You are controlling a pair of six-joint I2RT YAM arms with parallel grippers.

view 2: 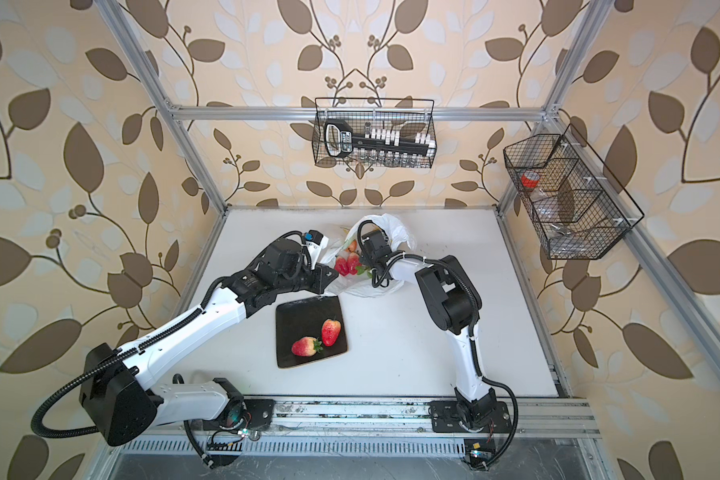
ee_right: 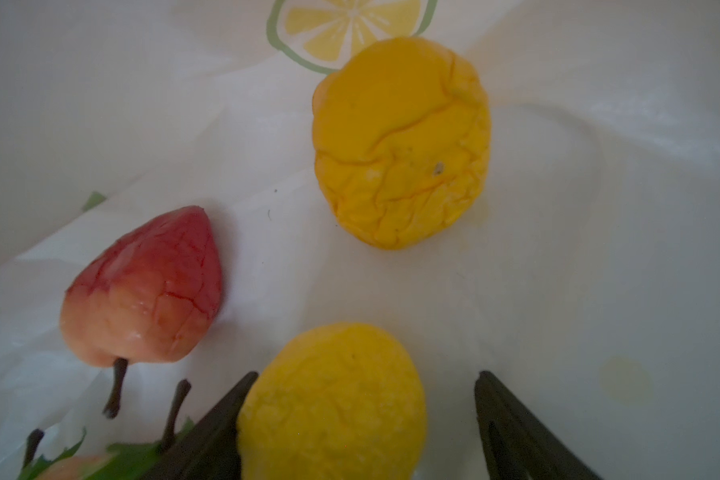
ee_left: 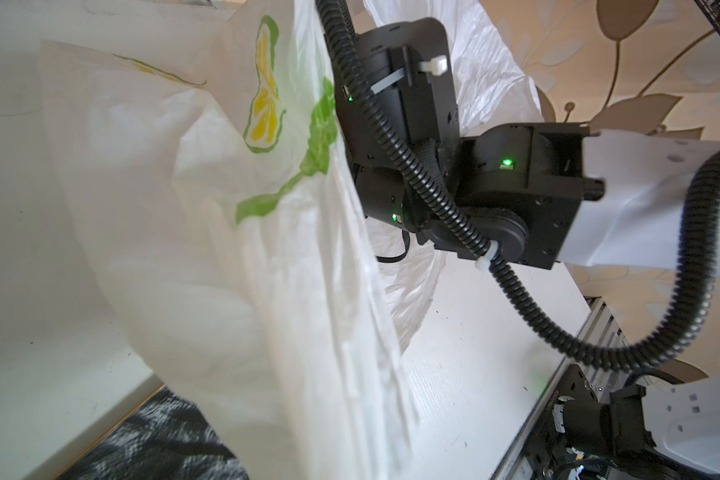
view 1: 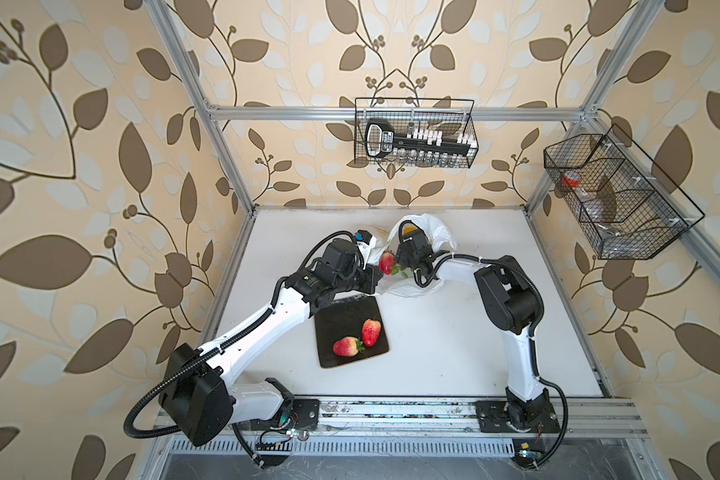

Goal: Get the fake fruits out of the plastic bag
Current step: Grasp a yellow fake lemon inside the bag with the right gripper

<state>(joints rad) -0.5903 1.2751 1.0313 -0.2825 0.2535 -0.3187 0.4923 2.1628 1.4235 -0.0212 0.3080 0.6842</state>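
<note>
The plastic bag (view 1: 441, 239) is seen at the back of the tabletop (view 1: 454, 332). Its left edge is pinched in the left hand (view 1: 376, 280), whose jaws are pressed together. The right hand (ee_right: 366, 374) is sunk inside the bag with jaws apart. A yellow fruit (ee_right: 333, 407) is straddled there, met by one finger only. A second yellow fruit (ee_right: 400, 145) and a red fruit (ee_right: 142, 291) with a stem are seen lying on the bag's inner plastic. In front of the bag, a strawberry (view 1: 371, 331) and another strawberry (view 1: 347, 347) are laid on the black tray (view 1: 341, 316).
</note>
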